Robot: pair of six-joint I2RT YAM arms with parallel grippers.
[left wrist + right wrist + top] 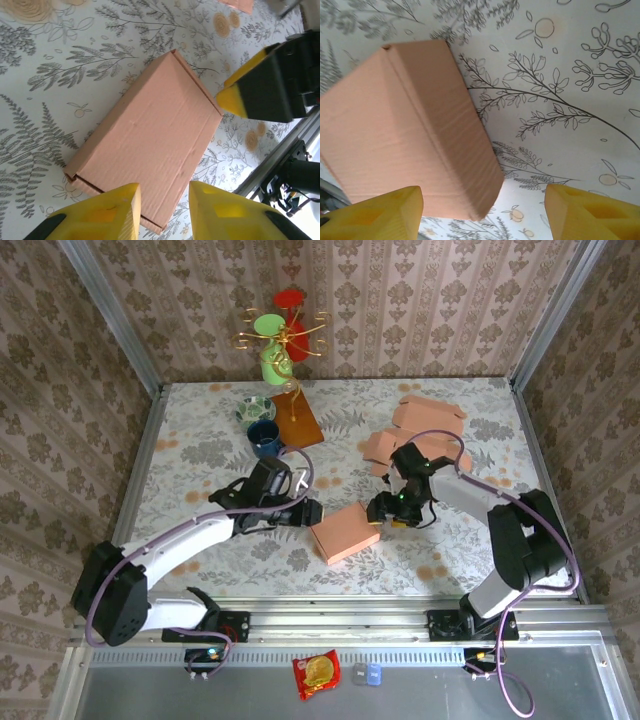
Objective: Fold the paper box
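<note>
Between your left gripper [164,196], narrowly parted and clamping nothing, and your right gripper [484,196], spread wide and empty, the paper box [345,532] lies closed on the desk [450,552]. Folding looks essentially done; you may only need to press it shut.

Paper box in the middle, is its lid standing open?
No, the paper box lies shut, its lid folded down flat with no flap sticking up.
</note>
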